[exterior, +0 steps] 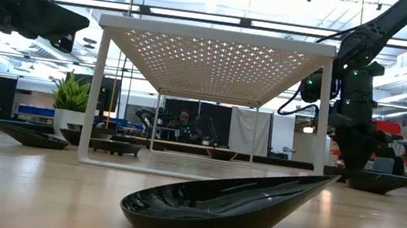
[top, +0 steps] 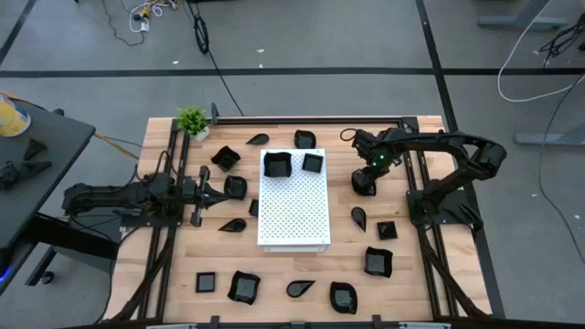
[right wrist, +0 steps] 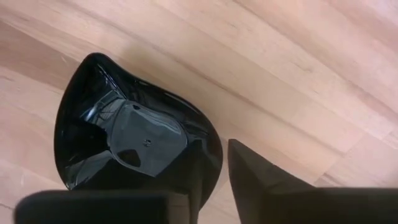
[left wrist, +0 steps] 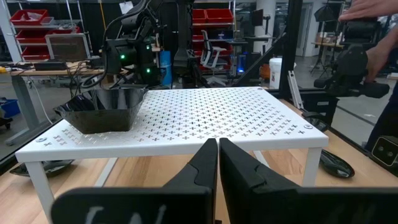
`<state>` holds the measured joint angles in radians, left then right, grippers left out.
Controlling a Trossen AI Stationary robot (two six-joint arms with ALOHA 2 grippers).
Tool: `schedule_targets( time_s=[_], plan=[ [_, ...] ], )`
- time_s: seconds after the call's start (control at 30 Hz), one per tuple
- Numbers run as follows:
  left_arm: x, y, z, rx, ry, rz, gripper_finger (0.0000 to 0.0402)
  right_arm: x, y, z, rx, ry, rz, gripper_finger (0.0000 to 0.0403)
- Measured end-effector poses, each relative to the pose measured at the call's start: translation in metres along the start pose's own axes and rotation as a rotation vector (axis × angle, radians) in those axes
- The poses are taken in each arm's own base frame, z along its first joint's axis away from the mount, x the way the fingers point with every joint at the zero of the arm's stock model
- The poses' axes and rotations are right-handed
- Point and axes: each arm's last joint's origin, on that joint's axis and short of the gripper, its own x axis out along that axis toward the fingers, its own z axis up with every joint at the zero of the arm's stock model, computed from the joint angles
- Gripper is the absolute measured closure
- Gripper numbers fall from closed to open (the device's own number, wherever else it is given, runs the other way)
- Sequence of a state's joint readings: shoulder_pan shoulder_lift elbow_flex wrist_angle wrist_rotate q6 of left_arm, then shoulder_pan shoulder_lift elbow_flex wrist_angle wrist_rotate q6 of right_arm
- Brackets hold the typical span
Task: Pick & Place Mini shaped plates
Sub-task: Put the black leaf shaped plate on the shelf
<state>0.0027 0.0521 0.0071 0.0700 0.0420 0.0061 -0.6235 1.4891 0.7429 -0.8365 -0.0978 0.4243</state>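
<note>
Several mini shaped plates, small glossy black dishes, lie about the wooden table. Two of them [top: 277,164] [top: 313,163] sit on the far end of the white perforated board [top: 292,215]. My right gripper [top: 365,179] points down over a rounded black plate [right wrist: 130,137] right of the board, which rests flat on the wood, and it is closing on that plate. My left gripper [left wrist: 217,162] waits shut and level at the board's left side [top: 215,189], touching nothing. My right gripper comes from above, pointing down, at the plate's rim [right wrist: 217,158]. One finger [right wrist: 186,186] stands inside the dish and the other finger [right wrist: 261,180] outside it, with the rim between them. The plate's underside is still on the table.
A green potted plant [top: 193,120] stands at the far left corner. More black plates lie along the near edge [top: 243,287] [top: 344,297] and right of the board [top: 378,261]. A person's hand [left wrist: 373,12] shows in the room beyond the table.
</note>
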Motion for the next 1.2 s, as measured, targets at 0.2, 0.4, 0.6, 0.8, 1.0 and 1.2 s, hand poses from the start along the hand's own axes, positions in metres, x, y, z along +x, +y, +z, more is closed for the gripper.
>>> schedule_targets(
  time_s=[0.2,0.4,0.6,0.8,1.0,1.2],
  plan=[
    [0.0,0.0,0.0,0.0,0.0,0.0,0.0381,0.0,0.0,0.0,-0.015,0.0,0.0,0.0362],
    [0.0,0.0,0.0,0.0,0.0,0.0,0.0381,0.0,0.0,0.0,-0.015,0.002,0.004,0.0382],
    [0.0,0.0,0.0,0.0,0.0,0.0,0.0381,-0.002,0.001,-0.001,-0.016,0.001,0.033,0.0391],
    [0.0,0.0,0.0,0.0,0.0,0.0,0.0381,-0.012,0.001,-0.004,0.0,-0.048,0.055,0.0392],
    [0.0,0.0,0.0,0.0,0.0,0.0,0.0381,-0.028,0.001,-0.01,0.021,-0.102,0.132,0.0393],
    [0.0,0.0,0.0,0.0,0.0,0.0,0.0381,-0.045,-0.002,-0.021,0.036,-0.146,0.166,0.04]
  ],
)
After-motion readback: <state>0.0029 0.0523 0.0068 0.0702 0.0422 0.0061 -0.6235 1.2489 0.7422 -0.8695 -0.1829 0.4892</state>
